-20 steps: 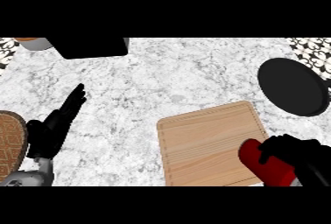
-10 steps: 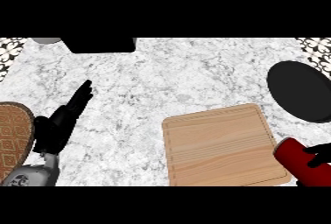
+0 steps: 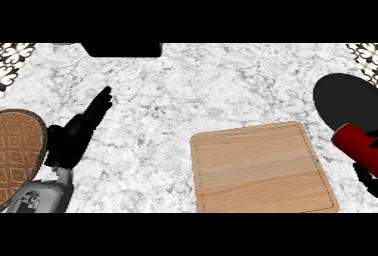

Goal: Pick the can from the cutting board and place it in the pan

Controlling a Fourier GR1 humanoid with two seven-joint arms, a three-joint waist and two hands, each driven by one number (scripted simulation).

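The red can [image 3: 357,146] hangs tilted at the view's right edge, off the wooden cutting board [image 3: 258,170] and just below the black pan [image 3: 345,99]. Only a bit of my right hand [image 3: 362,175] shows, dark fingers under the can and curled on it; the rest is cut off by the edge. Nothing lies on the cutting board. My left hand [image 3: 76,135] rests at the left over the marble counter, fingers straight and pointing up and to the right, holding nothing.
A brown patterned round plate [image 3: 16,150] lies at the left edge beside my left forearm. A black object [image 3: 122,49] sits at the counter's far edge. Patterned tiles [image 3: 15,57] show in the upper corners.
My right hand has carried the can rightward off the cutting board to the pan's near edge, and most of the hand has left the view. The left hand stays put.
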